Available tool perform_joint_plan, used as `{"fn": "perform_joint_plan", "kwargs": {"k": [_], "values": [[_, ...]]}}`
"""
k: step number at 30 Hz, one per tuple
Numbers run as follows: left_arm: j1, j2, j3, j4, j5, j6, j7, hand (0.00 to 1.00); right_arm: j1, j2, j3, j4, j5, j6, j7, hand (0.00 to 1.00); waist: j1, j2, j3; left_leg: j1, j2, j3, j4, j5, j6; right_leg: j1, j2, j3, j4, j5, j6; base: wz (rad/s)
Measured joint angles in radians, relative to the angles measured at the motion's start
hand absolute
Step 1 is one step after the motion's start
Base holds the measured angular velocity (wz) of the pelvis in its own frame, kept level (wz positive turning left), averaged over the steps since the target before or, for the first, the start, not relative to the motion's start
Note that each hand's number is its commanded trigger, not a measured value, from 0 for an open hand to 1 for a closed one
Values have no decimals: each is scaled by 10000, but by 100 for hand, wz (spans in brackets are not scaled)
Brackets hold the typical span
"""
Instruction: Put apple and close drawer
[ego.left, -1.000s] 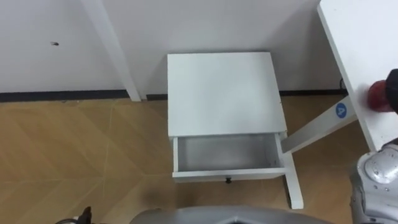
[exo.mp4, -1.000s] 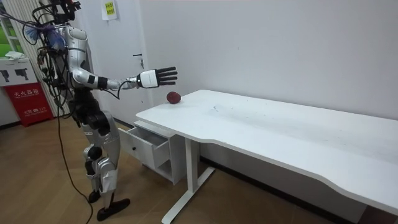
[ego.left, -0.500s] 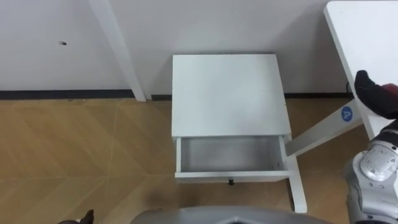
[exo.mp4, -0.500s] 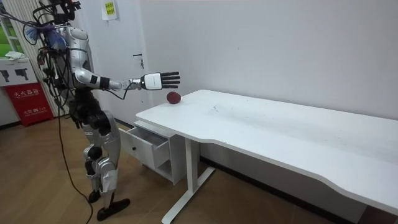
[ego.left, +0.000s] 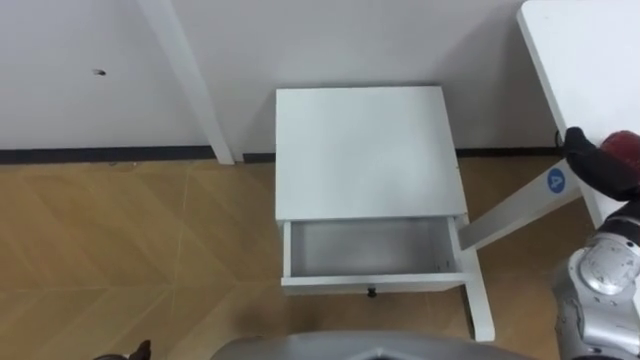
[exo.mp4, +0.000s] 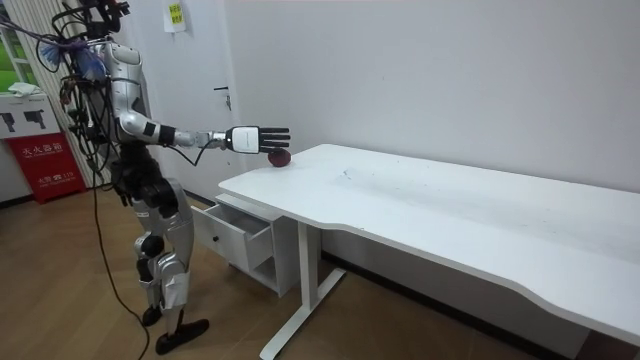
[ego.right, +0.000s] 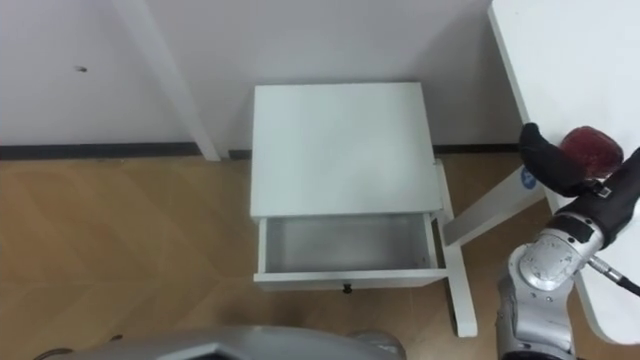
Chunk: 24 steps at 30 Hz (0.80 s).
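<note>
Room view: the right hand has dropped from where it hung a second ago, raised and short of the fruit, and now reaches level across the desk corner at centre left of the frame. Its fingers are straight and spread just over the apple, with nothing gripped yet. In the right eye view the same hand sits at the right edge of the frame, close against the apple's left side, where earlier the fruit lay apart from it. I judge this to be the last of the reach, with the grasp next and every later step still to do. The apple rests on the desk top near its corner, well apart from the drawer, which stands pulled out and bare in the lower centre of the left eye view under the white cabinet. The slanted desk leg runs just beside the drawer's right corner, so the carry down probably has to clear it and the desk edge. The left hand peeks in at the bottom left, and I cannot tell how it is held.
</note>
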Motion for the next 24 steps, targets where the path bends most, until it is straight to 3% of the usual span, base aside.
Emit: {"fn": "perform_joint_plan", "kwargs": {"k": [12, 22, 24], "values": [[32, -1, -1, -387, 15, 3, 22, 0, -51, -69, -16, 501, 10, 117, 76, 0, -85, 33, -57, 10, -3, 13, 2, 1, 0, -10, -5, -18, 6, 0, 0, 0], [153, -5, 2, -458, 15, 28, 20, 0, -51, -344, -48, 501, 325, 236, 360, 0, -97, 20, -55, 7, -4, 16, 7, 1, -1, -4, -5, -36, 9, 1, -2, 0], [199, -28, 3, -541, 17, 117, 19, 0, -51, -345, -59, 503, 324, 417, 520, 0, -94, 22, -55, 8, -9, 15, 1, 1, -1, 2, -4, -31, 9, 1, -1, 0]]}}
